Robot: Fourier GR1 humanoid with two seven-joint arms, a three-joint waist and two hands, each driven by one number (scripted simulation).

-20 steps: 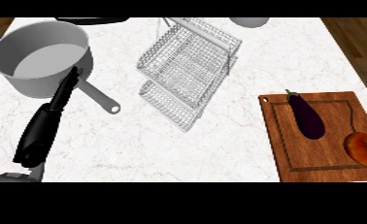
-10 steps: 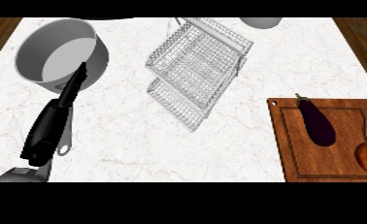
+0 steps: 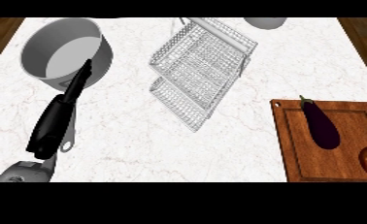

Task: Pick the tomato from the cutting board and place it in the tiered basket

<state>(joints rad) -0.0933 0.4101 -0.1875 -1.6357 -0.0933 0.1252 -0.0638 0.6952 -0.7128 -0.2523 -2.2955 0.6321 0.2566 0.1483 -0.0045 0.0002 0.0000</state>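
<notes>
One hand shows: left hand point(image 3: 52, 123), black, fingers straight and together, pointing up the view across the pot point(image 3: 102, 65) and its handle; it holds nothing. Right hand: out of view.
Tomato point(image 3: 363, 159): only a red sliver at the view's right edge, on the cutting board point(image 3: 297, 162), near the eggplant point(image 3: 320, 125).
Tiered basket point(image 3: 204, 60): wire, mid-tabletop point(image 3: 136, 145), well apart from the board.
Hazards, as judged: the tomato is mostly unseen, so a reach may land on the eggplant instead, or nudge it. A round fruit may roll off the board if brushed. The left hand, if swung, may catch the pot. The wire tiers look tilted and may let the tomato roll out if put there.
</notes>
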